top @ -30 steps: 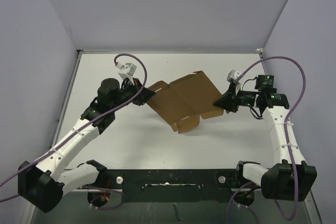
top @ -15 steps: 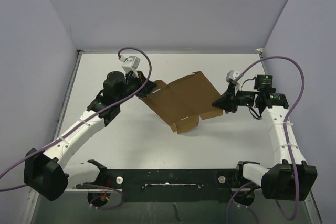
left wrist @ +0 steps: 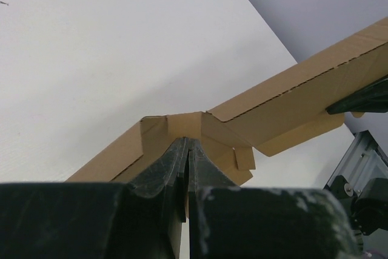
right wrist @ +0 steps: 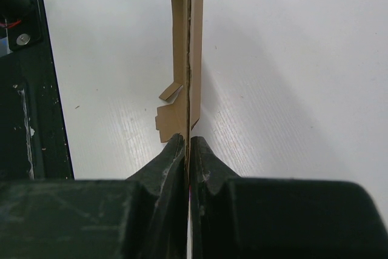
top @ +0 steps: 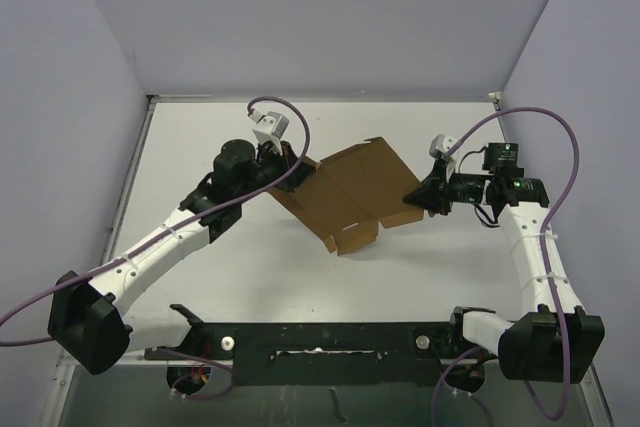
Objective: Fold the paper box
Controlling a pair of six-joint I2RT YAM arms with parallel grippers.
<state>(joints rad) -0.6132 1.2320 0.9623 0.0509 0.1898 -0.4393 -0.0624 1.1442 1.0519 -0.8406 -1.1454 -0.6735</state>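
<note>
The paper box (top: 345,192) is a brown cardboard die-cut sheet, held above the white table by my right gripper and sagging in a fold. My left gripper (top: 296,173) is shut at the sheet's left part, holding nothing; in the left wrist view a free flap (left wrist: 182,127) stands just past the fingertips (left wrist: 187,144). My right gripper (top: 416,194) is shut on the sheet's right edge; in the right wrist view the sheet (right wrist: 187,53) runs edge-on straight away from the gripper (right wrist: 187,141). A small tab (right wrist: 171,92) sticks out on its left.
The white table (top: 250,267) is walled by grey panels on the left, back and right. A black rail (top: 320,337) with the arm bases runs along the near edge. Purple cables (top: 560,127) loop above both arms.
My left arm has swung to the right with nothing in its grip, while the sheet has stayed nearly in place. The right gripper has stayed almost still.
</note>
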